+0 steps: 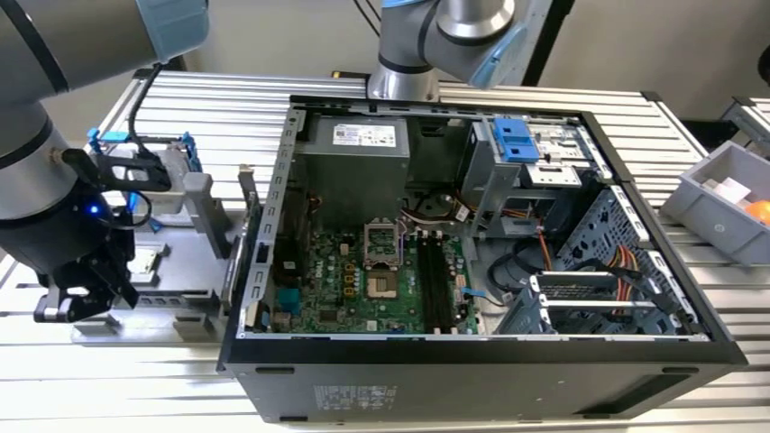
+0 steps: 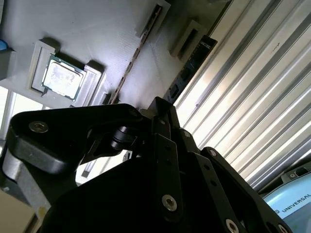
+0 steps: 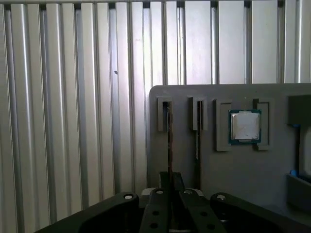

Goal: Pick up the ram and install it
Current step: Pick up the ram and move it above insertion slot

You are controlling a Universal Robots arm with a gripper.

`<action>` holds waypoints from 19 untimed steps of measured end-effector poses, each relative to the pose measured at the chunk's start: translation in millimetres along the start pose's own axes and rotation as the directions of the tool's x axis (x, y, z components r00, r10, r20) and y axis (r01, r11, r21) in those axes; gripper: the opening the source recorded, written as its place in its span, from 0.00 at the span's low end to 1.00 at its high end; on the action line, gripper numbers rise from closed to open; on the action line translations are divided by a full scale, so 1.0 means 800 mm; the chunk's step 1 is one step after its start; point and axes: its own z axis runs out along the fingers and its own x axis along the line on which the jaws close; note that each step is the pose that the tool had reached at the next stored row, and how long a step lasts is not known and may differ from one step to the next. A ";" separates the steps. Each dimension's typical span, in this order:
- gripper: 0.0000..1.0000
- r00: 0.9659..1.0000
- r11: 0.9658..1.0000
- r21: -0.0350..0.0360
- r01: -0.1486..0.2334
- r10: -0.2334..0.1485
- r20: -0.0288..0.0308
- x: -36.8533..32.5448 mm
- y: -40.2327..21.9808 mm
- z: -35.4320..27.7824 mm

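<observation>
1. The ram is held on edge above a grey holder slot, directly in line with the end effector; the fingers are pinching it.
2. It looks light, stiff and fragile; I'm pinching its flat faces.

**Ram held above its slot**

The ram, a thin, dark, narrow stick (small black chips line one face in the second wrist view), is held by the gripper above the grey holder's outermost slot, beside the holder's edge.
</observation>
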 end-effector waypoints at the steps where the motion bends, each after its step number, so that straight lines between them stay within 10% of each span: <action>1: 0.00 1.000 1.000 0.000 0.000 0.000 0.000 0.0000 0.0000 -0.0011; 19: 0.00 1.000 1.000 0.000 0.000 0.000 0.000 -0.0002 0.0003 -0.0191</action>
